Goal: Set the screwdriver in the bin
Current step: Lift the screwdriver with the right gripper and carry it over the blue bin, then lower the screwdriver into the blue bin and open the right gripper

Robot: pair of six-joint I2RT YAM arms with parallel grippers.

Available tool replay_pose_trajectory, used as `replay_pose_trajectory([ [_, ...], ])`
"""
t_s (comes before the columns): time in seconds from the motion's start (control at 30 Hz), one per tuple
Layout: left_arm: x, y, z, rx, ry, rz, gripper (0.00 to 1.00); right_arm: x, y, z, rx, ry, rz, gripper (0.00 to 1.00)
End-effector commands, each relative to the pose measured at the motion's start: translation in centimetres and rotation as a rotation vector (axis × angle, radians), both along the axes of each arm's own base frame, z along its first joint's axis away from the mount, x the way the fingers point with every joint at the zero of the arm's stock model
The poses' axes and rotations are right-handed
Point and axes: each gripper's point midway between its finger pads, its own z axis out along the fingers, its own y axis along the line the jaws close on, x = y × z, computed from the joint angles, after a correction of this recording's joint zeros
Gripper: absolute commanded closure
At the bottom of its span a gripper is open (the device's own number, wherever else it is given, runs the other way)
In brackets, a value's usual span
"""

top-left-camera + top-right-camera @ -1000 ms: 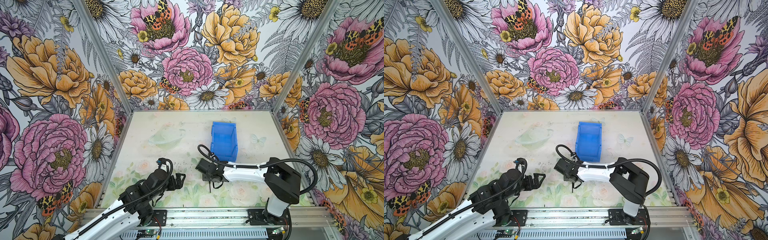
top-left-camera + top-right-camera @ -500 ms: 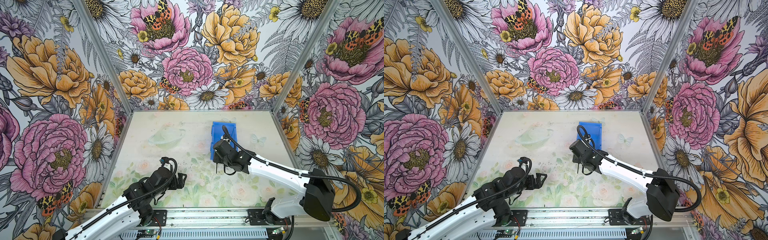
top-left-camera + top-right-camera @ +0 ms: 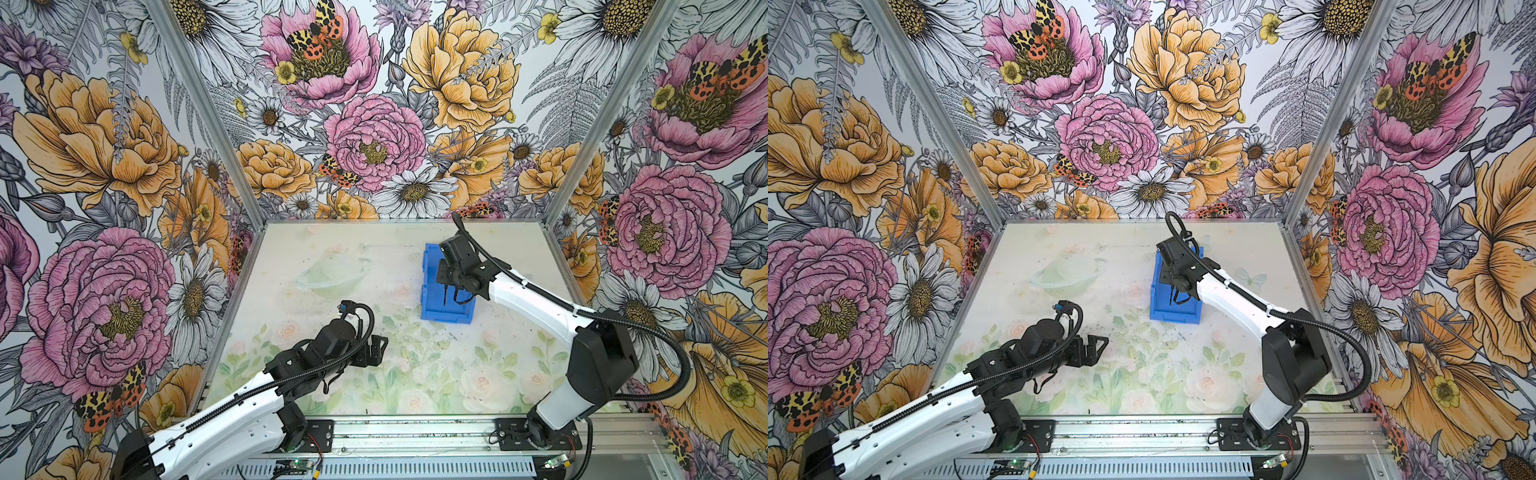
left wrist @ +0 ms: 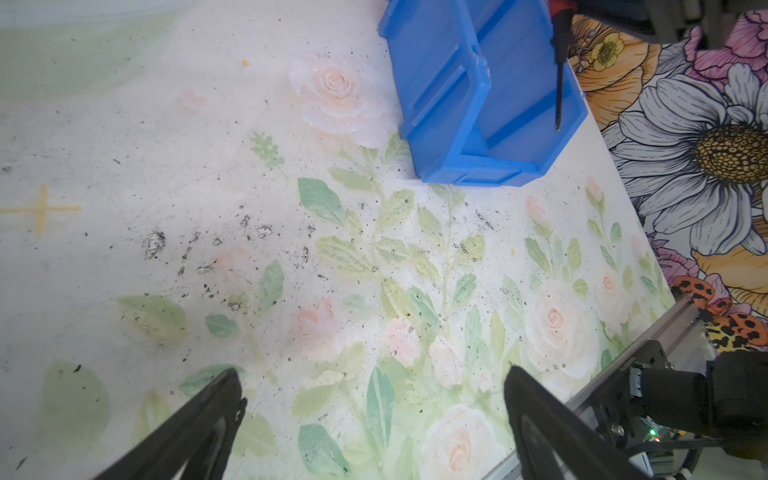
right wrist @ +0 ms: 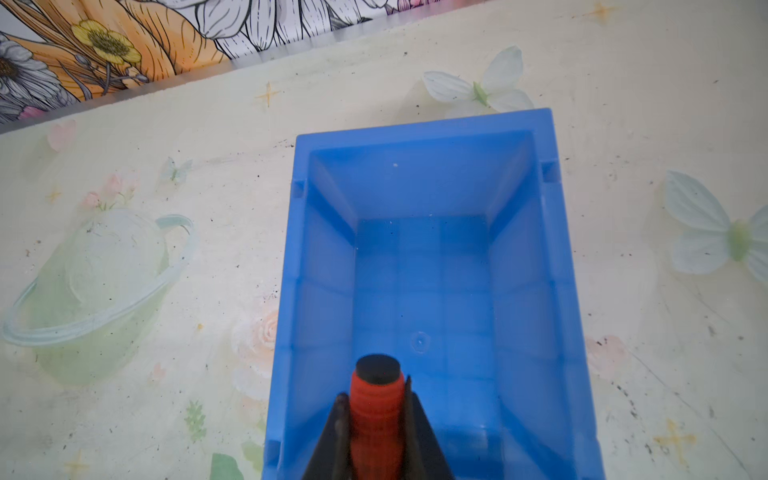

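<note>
1. Two grippers are at work here, but only one has shifted much. Within the last second the right gripper [image 5: 375, 390] has swung from the middle of the surface [image 3: 478, 374], near its front edge, to a spot above the bin [image 3: 432, 309]. The bin stands right of centre, toward the far edge.
2. Its jaws are clamped on the red-orange handle of the screwdriver [image 5: 376, 419]. The tool hangs shaft-down over the near end of the bin's floor, inside the line of the walls.
3. By my reading the carry is as good as finished. What remains is to let go so the tool falls inside, and perhaps to lower it a little first so it does not bounce out over the low front wall.
4. The left gripper [image 4: 374, 378] is spread wide with nothing between its fingers. It sits low over the near left part of the surface, much where it was a second ago.
5. Several things stay unclear:
   - The right wrist view looks straight down the handle's black end cap, so the shaft and tip are hidden.
   - In both top views the gripper body covers the handle and only the thin dark shaft shows.
   - The left wrist view cuts the handle off at the picture's edge.
   - I cannot tell whether the tip is below the rim or touching the floor
</note>
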Motion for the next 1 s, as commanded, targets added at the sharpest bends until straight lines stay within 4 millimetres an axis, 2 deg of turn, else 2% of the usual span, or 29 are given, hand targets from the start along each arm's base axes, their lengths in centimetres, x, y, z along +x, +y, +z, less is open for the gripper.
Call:
replay_pose_trajectory([
  [0.0,0.2,-2.2,4.0,-0.053,-0.121,-0.121,0.01,1.9,0.4,-0.3,-0.008,0.010,0.035,0.98],
  [0.23,0.5,-2.7,9.2,-0.005,-0.331,-0.200,0.01,4.7,0.1,-2.9,-0.003,0.065,0.025,0.99],
  [0.3,0.7,-2.9,10.2,0.013,-0.369,-0.211,0.01,5.3,0.2,-3.7,-0.007,0.079,0.030,0.98],
  [0.63,1.6,-5.1,8.8,0.050,-0.328,-0.256,0.01,6.6,0.2,-8.4,-0.028,0.165,0.023,0.97],
  [0.97,2.2,-5.9,8.2,0.073,-0.317,-0.266,0.01,7.5,0.2,-11.0,-0.042,0.202,0.018,0.94],
])
